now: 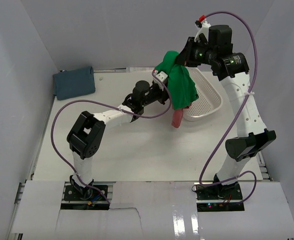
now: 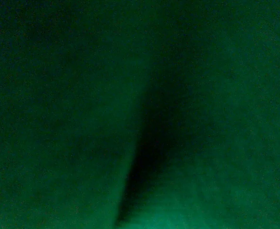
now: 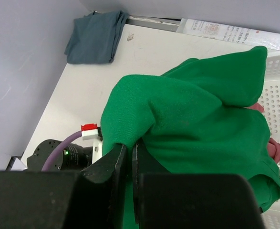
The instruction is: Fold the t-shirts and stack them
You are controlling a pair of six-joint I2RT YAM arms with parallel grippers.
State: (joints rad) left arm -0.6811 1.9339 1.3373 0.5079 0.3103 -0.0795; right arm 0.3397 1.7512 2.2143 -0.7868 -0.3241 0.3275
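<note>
The bright green t-shirt (image 1: 181,82) hangs bunched from my right gripper (image 1: 181,59), which is raised above the back of the table. In the right wrist view the right gripper (image 3: 131,145) is shut on a fold of the green t-shirt (image 3: 197,119). My left gripper (image 1: 163,92) is pushed into the hanging green cloth, and its fingers are hidden. Green cloth (image 2: 82,119) fills the whole left wrist view. The pinkish red t-shirt (image 1: 177,119) dangles under the green one, partly over the basket, and shows in the right wrist view (image 3: 274,147). The slate blue t-shirt (image 1: 74,82) lies folded at the back left.
A white lattice basket (image 1: 209,100) stands at the back right under the right arm, and also shows in the right wrist view (image 3: 279,90). White walls close in the table at the left, back and right. A purple cable loops from each arm.
</note>
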